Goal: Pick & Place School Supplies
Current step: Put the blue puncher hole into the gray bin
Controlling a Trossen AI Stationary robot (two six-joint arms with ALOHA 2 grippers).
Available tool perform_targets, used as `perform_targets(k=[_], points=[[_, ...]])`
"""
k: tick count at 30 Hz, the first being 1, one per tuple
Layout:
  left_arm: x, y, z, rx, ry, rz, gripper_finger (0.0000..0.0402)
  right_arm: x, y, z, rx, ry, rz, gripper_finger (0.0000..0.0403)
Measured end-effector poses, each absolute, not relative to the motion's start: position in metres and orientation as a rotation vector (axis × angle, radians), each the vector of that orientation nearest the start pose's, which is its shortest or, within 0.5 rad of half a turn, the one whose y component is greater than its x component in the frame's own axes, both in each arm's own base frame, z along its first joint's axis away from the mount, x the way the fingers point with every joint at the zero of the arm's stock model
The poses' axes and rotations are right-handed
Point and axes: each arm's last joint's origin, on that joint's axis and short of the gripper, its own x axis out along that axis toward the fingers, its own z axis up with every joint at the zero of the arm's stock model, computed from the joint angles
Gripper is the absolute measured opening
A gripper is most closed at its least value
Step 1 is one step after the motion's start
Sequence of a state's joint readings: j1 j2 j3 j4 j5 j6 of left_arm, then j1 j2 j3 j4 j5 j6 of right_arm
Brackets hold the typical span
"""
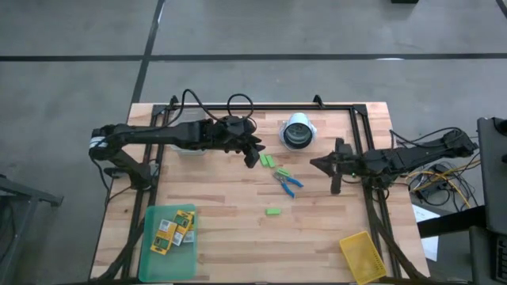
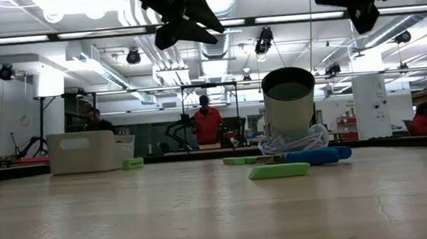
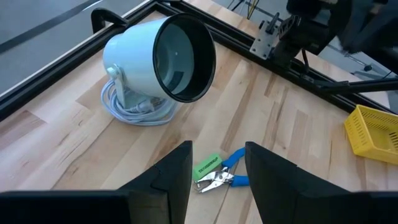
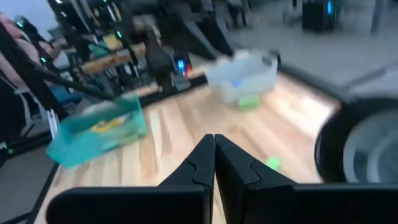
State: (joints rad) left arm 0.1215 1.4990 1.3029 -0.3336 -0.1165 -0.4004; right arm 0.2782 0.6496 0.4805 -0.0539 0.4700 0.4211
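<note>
The left gripper (image 1: 257, 150), jaws part-open and empty, hangs above the hole punch and green erasers (image 1: 268, 161) just ahead. Crayon boxes (image 1: 173, 228) already sit in the tray (image 1: 150, 261); these remain. The right gripper (image 1: 317, 164) moves nearby, closed.

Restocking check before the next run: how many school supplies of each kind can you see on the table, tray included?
Crayon boxes, in the green tray: 3, as far as the overhead view shows
Hole punch, blue-handled: 1
Light-green eraser blocks: 4, two side by side near the left gripper, one at the hole punch, one alone nearer the table's middle
Total: 8
</note>
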Motion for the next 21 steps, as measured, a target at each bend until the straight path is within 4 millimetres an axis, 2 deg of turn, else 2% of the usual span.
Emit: perform_targets(k=[7, 14, 17, 21], points=[[0.333, 0.044, 0.329, -0.390, 0.477, 0.337, 0.0152, 0.163, 0.032, 0.243, 0.462, 0.318, -0.348, 0.0008], [0.333, 0.044, 0.329, -0.390, 0.477, 0.337, 0.0152, 0.182, 0.037, 0.247, 0.542, 0.529, -0.498, 0.0008], [0.333, 0.044, 0.329, -0.390, 0.477, 0.337, 0.0152, 0.194, 0.040, 0.255, 0.598, 0.588, -0.561, 0.0009], [0.333, 0.044, 0.329, -0.390, 0.477, 0.337, 0.0152, 0.210, 0.046, 0.256, 0.701, 0.745, -0.625, 0.0009]])
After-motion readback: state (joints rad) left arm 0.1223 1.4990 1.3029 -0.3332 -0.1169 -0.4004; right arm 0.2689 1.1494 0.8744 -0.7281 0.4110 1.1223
